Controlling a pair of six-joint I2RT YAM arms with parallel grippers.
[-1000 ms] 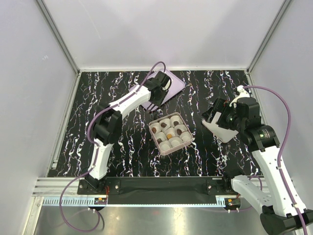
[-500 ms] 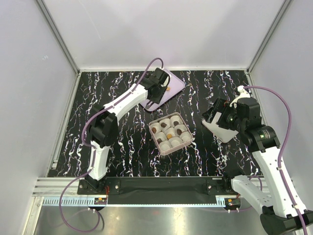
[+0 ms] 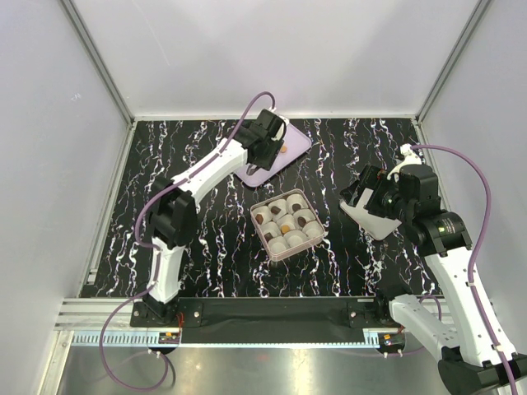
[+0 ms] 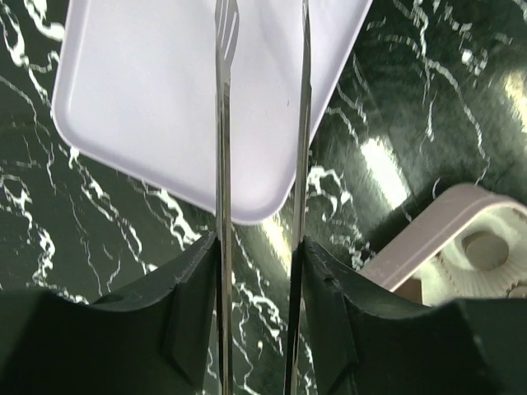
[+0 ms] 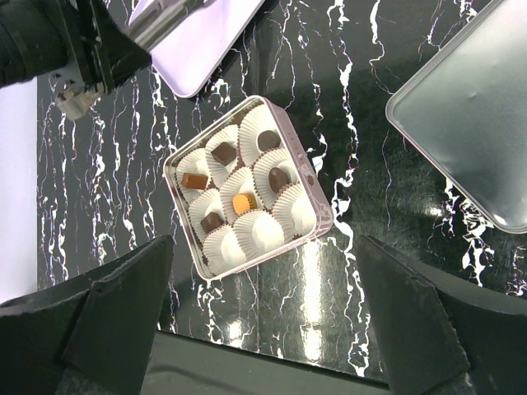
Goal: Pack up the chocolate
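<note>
just beneath the left gripper [image 4: 262, 49], its tong tips partly apart and empty, lay the lavender tray [image 4: 148, 107], presumably to fetch chocolate [image 5: 241, 202] sitting on it.

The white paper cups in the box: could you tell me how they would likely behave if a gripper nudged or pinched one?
The white paper cups look thin and pleated, so they would probably crumple under a pinch. Being small and empty, some are likely very light and might lift or shift easily. Packed side by side within the box, they seem unlikely to tip.
</note>
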